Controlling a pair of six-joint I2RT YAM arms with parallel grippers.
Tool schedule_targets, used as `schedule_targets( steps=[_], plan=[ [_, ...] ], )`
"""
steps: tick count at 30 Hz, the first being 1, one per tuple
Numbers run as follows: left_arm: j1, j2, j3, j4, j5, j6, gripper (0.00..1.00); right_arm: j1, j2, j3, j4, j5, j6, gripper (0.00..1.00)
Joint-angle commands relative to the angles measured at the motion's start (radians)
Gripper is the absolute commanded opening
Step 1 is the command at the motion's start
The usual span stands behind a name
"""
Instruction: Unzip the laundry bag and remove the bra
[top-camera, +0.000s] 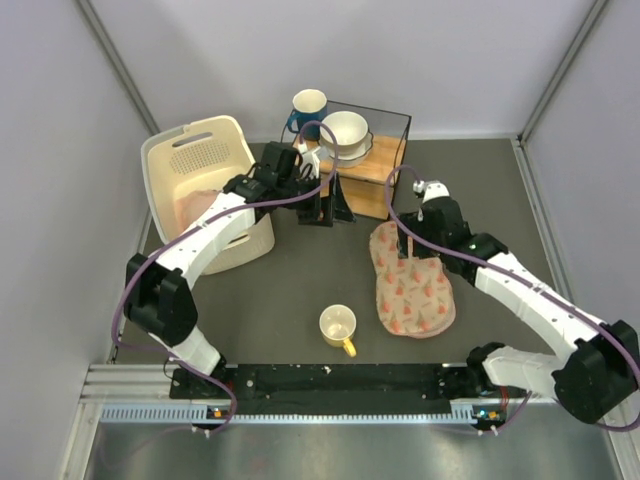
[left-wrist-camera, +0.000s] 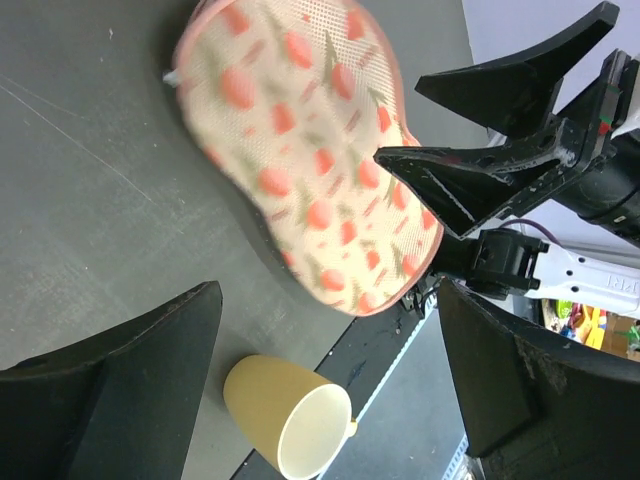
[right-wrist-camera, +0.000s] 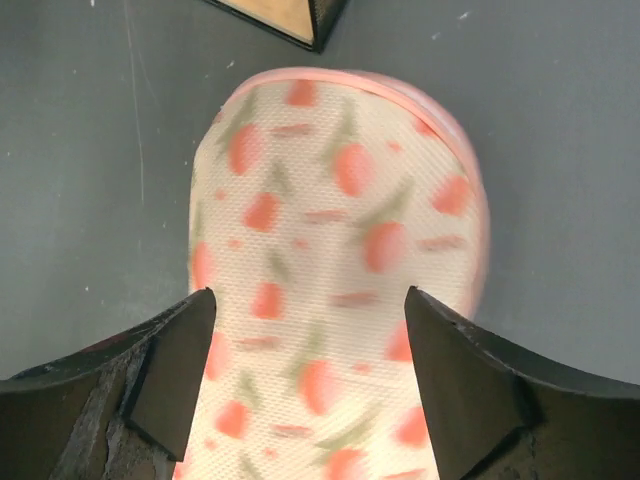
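The laundry bag (top-camera: 412, 285) lies flat and zipped shut on the dark table, beige-pink with red-orange prints and pink trim. It also shows in the left wrist view (left-wrist-camera: 310, 150) and the right wrist view (right-wrist-camera: 330, 260). My right gripper (top-camera: 418, 225) hovers open over the bag's far end, one finger on each side (right-wrist-camera: 310, 350). My left gripper (top-camera: 332, 205) is open and empty, up off the table left of the bag, near the wooden box (left-wrist-camera: 330, 370). The bra is hidden.
A yellow mug (top-camera: 338, 328) stands near the bag's left side, also seen in the left wrist view (left-wrist-camera: 285, 415). A cream basket (top-camera: 200, 185) stands at the left. A wire-framed wooden box (top-camera: 375, 165) holds a white bowl (top-camera: 345, 132), with a blue mug (top-camera: 308, 108) behind.
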Motion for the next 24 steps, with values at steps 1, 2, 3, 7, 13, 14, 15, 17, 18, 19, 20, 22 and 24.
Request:
schedule_targets(
  steps=[1, 2, 3, 7, 13, 14, 15, 17, 18, 19, 20, 22, 24],
  plan=[
    [0.003, -0.048, 0.034, 0.000, 0.007, 0.016, 0.94, -0.010, -0.013, 0.074, -0.064, 0.083, 0.087, 0.83],
    [0.003, -0.052, 0.037, -0.003, 0.008, 0.017, 0.95, -0.034, -0.026, 0.066, -0.070, 0.078, 0.096, 0.83],
    [0.003, -0.054, 0.037, -0.005, 0.010, 0.017, 0.95, -0.054, -0.058, 0.057, -0.071, 0.062, 0.115, 0.82],
    [0.003, -0.063, 0.028, -0.003, 0.016, 0.020, 0.94, -0.201, -0.141, -0.044, -0.077, -0.086, 0.194, 0.79],
    [-0.001, -0.057, 0.016, -0.005, 0.033, 0.019, 0.94, -0.324, -0.162, -0.187, -0.080, -0.238, 0.288, 0.76],
    [-0.003, -0.054, 0.016, -0.003, 0.033, 0.019, 0.94, -0.324, -0.159, -0.196, -0.080, -0.249, 0.299, 0.75],
    [-0.004, -0.052, 0.016, -0.005, 0.037, 0.017, 0.94, -0.324, -0.153, -0.211, -0.071, -0.257, 0.303, 0.75],
    [-0.006, -0.049, 0.016, -0.005, 0.036, 0.019, 0.94, -0.324, -0.138, -0.225, -0.058, -0.277, 0.308, 0.73],
    [-0.007, -0.051, 0.016, -0.003, 0.037, 0.019, 0.94, -0.324, -0.132, -0.237, -0.041, -0.283, 0.308, 0.72],
    [-0.009, -0.049, 0.016, -0.005, 0.039, 0.019, 0.94, -0.324, -0.127, -0.242, -0.033, -0.289, 0.306, 0.69],
    [-0.009, -0.049, 0.016, -0.005, 0.037, 0.019, 0.93, -0.324, -0.118, -0.247, -0.022, -0.291, 0.302, 0.68],
    [-0.010, -0.046, 0.014, -0.005, 0.040, 0.017, 0.93, -0.323, -0.110, -0.257, 0.004, -0.292, 0.300, 0.64],
    [-0.012, -0.045, 0.014, -0.003, 0.040, 0.016, 0.93, -0.324, -0.095, -0.258, 0.018, -0.291, 0.290, 0.62]
  ],
)
